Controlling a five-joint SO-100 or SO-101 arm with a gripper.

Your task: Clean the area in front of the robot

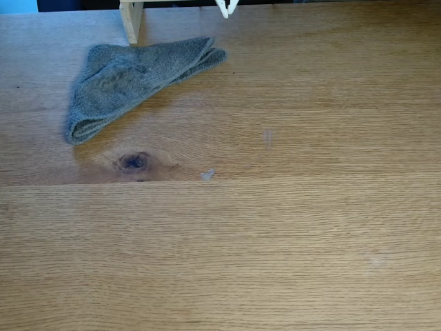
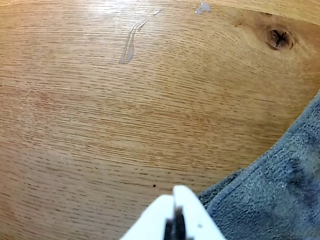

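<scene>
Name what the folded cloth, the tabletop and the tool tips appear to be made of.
Cloth: grey terry-like fabric, fuzzy looped pile. Tabletop: light oak-like wood, visible grain, dark knot, low sheen. Tool: smooth white, probably plastic.

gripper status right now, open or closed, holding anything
Gripper: closed, jaws tip to tip with nothing between them; it sits above the table at the edge of the cloth.

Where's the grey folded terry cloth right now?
In the fixed view the grey folded terry cloth lies upper left on the light-brown wooden tabletop, just below the pale wooden post and above the dark oval knot.
</scene>
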